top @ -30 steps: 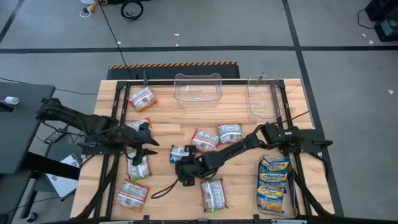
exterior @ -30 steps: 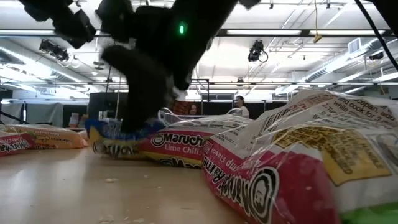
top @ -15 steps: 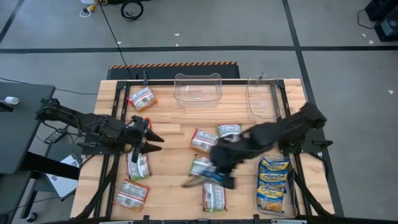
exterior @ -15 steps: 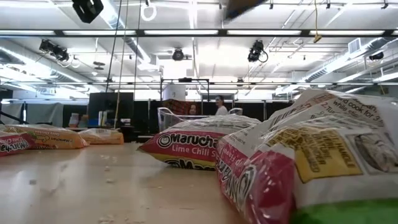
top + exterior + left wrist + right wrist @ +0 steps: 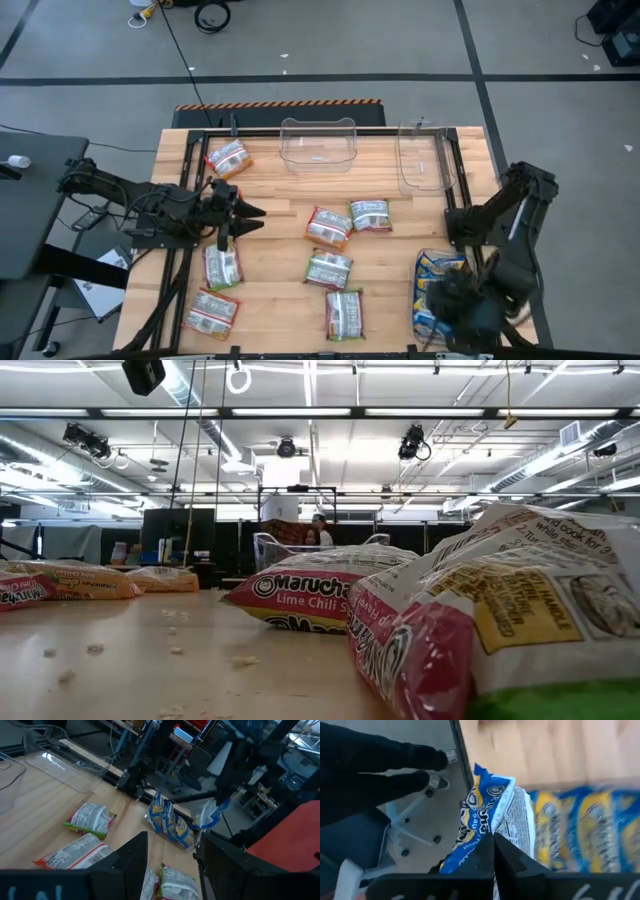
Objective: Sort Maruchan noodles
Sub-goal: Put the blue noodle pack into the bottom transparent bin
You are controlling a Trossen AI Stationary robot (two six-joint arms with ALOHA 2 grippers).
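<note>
High view: right gripper (image 5: 462, 312) high over the right front corner of the wooden counter (image 5: 280, 290), above the stack of blue-and-yellow shiny plastic noodle packets (image 5: 441, 273); left gripper (image 5: 243, 212) over the left side, fingers spread apart, holding nothing; red-and-white and green-and-white flat packets (image 5: 329, 226) scattered mid-counter; two clear plastic bins (image 5: 319, 142) along the far edge.

Low view: pink-and-white lime chili packet (image 5: 300, 596) lying flat; crumbs on the wood.

Left wrist view: blue-and-yellow stack beyond the spread fingers (image 5: 131, 855).

Right wrist view: fingers (image 5: 505, 857) pinched together on a blue-and-yellow packet (image 5: 482, 815), beside the stack.
</note>
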